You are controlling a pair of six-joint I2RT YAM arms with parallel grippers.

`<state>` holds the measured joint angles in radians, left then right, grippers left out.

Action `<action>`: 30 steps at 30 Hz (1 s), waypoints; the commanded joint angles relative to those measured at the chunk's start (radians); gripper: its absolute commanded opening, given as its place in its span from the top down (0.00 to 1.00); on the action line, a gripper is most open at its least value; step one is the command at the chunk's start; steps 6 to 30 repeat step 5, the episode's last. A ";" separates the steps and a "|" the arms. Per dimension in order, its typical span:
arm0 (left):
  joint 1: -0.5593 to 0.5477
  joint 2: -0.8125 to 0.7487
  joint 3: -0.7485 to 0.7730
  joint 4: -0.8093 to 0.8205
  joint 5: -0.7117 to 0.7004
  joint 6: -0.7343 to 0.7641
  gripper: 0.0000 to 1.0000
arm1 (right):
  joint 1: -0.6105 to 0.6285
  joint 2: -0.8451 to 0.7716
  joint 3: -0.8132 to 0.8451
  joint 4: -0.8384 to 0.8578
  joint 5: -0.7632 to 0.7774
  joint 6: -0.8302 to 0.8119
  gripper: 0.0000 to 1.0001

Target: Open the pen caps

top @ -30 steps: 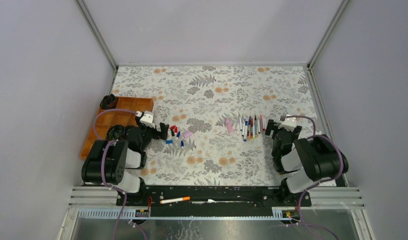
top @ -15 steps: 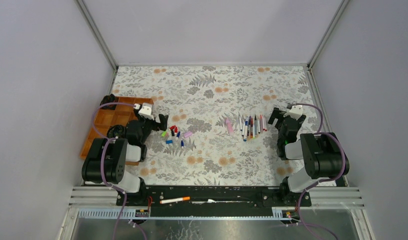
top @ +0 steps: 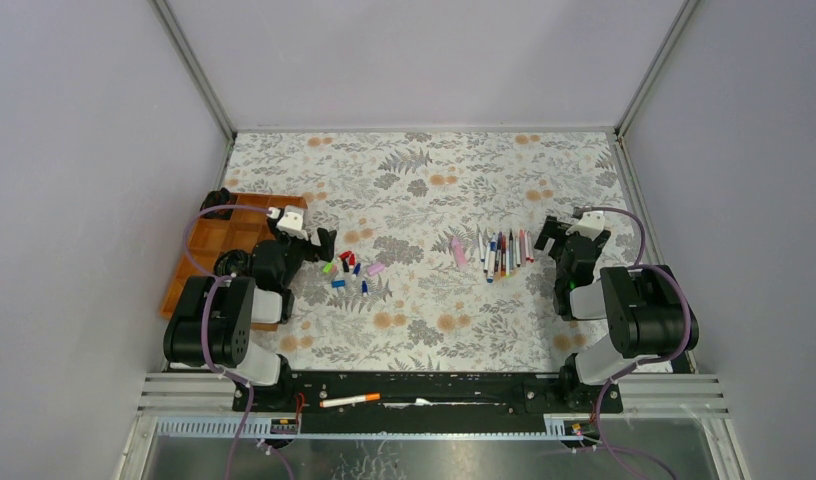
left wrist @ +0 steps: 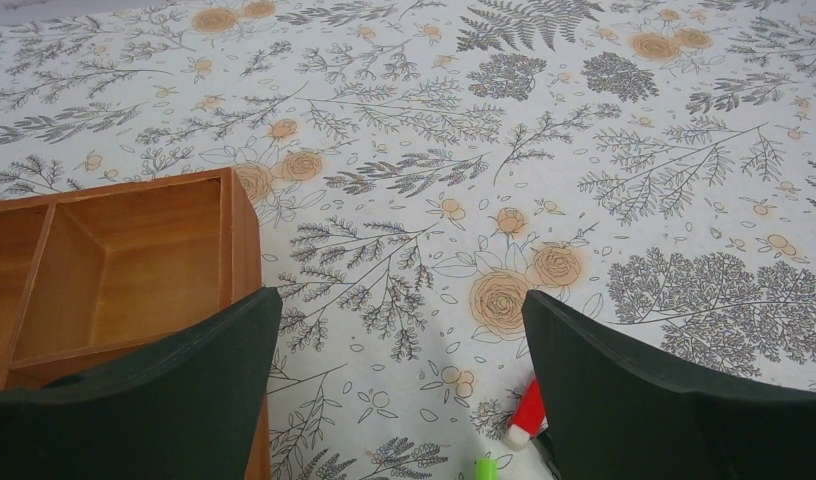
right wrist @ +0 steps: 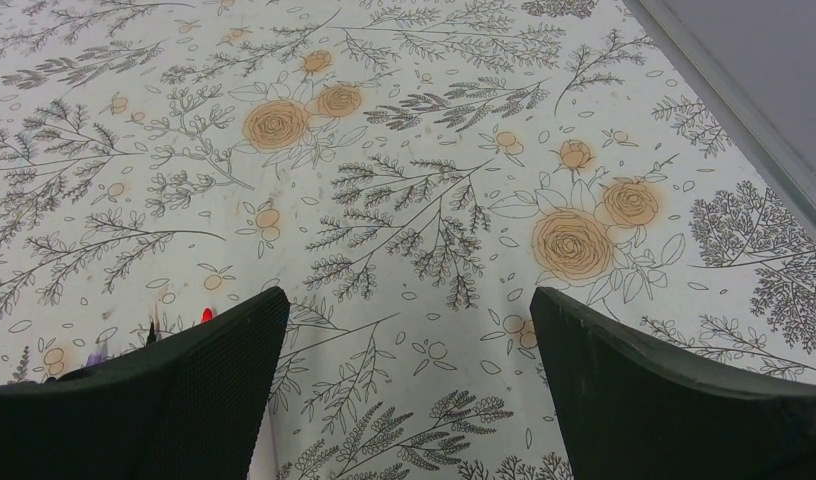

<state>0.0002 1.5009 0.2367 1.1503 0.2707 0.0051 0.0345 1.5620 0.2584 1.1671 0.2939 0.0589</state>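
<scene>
Several small coloured pen caps (top: 349,266) lie loose on the floral cloth, just right of my left gripper (top: 309,243). That gripper is open and holds nothing. In the left wrist view a red cap (left wrist: 529,412) and a green cap (left wrist: 485,468) show at the bottom, by the right finger of the left gripper (left wrist: 399,305). Several slim pens (top: 502,253) lie side by side, with a pink highlighter (top: 458,251) to their left. My right gripper (top: 569,240) stands open just right of the pens. In the right wrist view, pen tips (right wrist: 206,314) peek out left of the right gripper (right wrist: 409,297).
A wooden compartment tray (top: 224,246) sits at the left edge behind my left gripper, also seen as the wooden tray (left wrist: 134,260) in the left wrist view. A black object (top: 217,203) rests at its far corner. An orange-capped pen (top: 349,400) lies on the front rail.
A second ago both grippers sat lower and nearer. The left has lifted away from the caps and the right has moved a little farther away, still just right of the pens. Both have been still for the last half second.
</scene>
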 commanded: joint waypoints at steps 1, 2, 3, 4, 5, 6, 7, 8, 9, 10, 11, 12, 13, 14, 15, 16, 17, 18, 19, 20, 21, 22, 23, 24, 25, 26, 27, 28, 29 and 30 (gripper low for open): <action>0.000 0.009 0.006 0.028 -0.022 -0.004 0.01 | -0.001 -0.017 -0.003 0.024 -0.002 0.008 0.00; 0.000 0.009 0.006 0.028 -0.023 -0.003 0.01 | -0.001 -0.017 -0.003 0.024 -0.002 0.008 0.00; 0.000 0.009 0.006 0.029 -0.022 -0.003 0.01 | -0.001 -0.018 -0.002 0.023 -0.002 0.007 0.00; 0.000 0.007 0.006 0.027 -0.023 -0.003 0.01 | -0.001 -0.017 -0.003 0.024 -0.002 0.007 0.00; 0.000 0.006 0.005 0.027 -0.022 -0.003 0.01 | -0.001 -0.017 -0.003 0.023 -0.002 0.008 0.00; 0.000 0.006 0.005 0.027 -0.022 -0.003 0.01 | -0.001 -0.017 -0.003 0.023 -0.002 0.008 0.00; 0.000 0.006 0.005 0.027 -0.022 -0.003 0.01 | -0.001 -0.017 -0.003 0.023 -0.002 0.008 0.00; 0.000 0.006 0.005 0.027 -0.022 -0.003 0.01 | -0.001 -0.017 -0.003 0.023 -0.002 0.008 0.00; 0.000 0.006 0.005 0.027 -0.022 -0.003 0.01 | -0.001 -0.017 -0.003 0.023 -0.002 0.008 0.00; 0.000 0.006 0.005 0.027 -0.022 -0.003 0.01 | -0.001 -0.017 -0.003 0.023 -0.002 0.008 0.00; 0.000 0.006 0.005 0.027 -0.022 -0.003 0.01 | -0.001 -0.017 -0.003 0.023 -0.002 0.008 0.00; 0.000 0.006 0.005 0.027 -0.022 -0.003 0.01 | -0.001 -0.017 -0.003 0.023 -0.002 0.008 0.00; 0.000 0.006 0.005 0.027 -0.022 -0.003 0.01 | -0.001 -0.017 -0.003 0.023 -0.002 0.008 0.00; 0.000 0.006 0.005 0.027 -0.022 -0.003 0.01 | -0.001 -0.017 -0.003 0.023 -0.002 0.008 0.00; 0.000 0.006 0.005 0.027 -0.022 -0.003 0.01 | -0.001 -0.017 -0.003 0.023 -0.002 0.008 0.00; 0.000 0.006 0.005 0.027 -0.022 -0.003 0.01 | -0.001 -0.017 -0.003 0.023 -0.002 0.008 0.00; 0.000 0.006 0.005 0.027 -0.022 -0.003 0.01 | -0.001 -0.017 -0.003 0.023 -0.002 0.008 0.00; 0.000 0.006 0.005 0.027 -0.022 -0.003 0.01 | -0.001 -0.017 -0.003 0.023 -0.002 0.008 0.00; 0.000 0.006 0.005 0.027 -0.022 -0.003 0.01 | -0.001 -0.017 -0.003 0.023 -0.002 0.008 0.00; 0.000 0.006 0.005 0.027 -0.022 -0.003 0.01 | -0.001 -0.017 -0.003 0.023 -0.002 0.008 0.00; 0.000 0.006 0.005 0.027 -0.022 -0.003 0.01 | -0.001 -0.017 -0.003 0.023 -0.002 0.008 0.00; 0.000 0.006 0.005 0.027 -0.022 -0.003 0.01 | -0.001 -0.017 -0.003 0.023 -0.002 0.008 0.00; 0.000 0.006 0.005 0.027 -0.022 -0.003 0.01 | -0.001 -0.017 -0.003 0.023 -0.002 0.008 0.00; 0.000 0.006 0.005 0.027 -0.022 -0.003 0.01 | -0.001 -0.017 -0.003 0.023 -0.002 0.008 0.00; 0.000 0.006 0.005 0.027 -0.022 -0.003 0.01 | -0.001 -0.017 -0.003 0.023 -0.002 0.008 0.00; 0.000 0.006 0.005 0.027 -0.022 -0.003 0.01 | -0.001 -0.017 -0.003 0.023 -0.002 0.008 0.00; 0.000 0.006 0.005 0.027 -0.022 -0.003 0.01 | -0.001 -0.017 -0.003 0.023 -0.002 0.008 0.00; 0.000 0.006 0.005 0.027 -0.022 -0.003 0.01 | -0.001 -0.017 -0.003 0.023 -0.002 0.008 0.00; 0.000 0.006 0.005 0.027 -0.022 -0.003 0.01 | -0.001 -0.017 -0.003 0.023 -0.002 0.008 0.00; 0.000 0.006 0.005 0.027 -0.022 -0.003 0.01 | -0.001 -0.017 -0.003 0.023 -0.002 0.008 0.00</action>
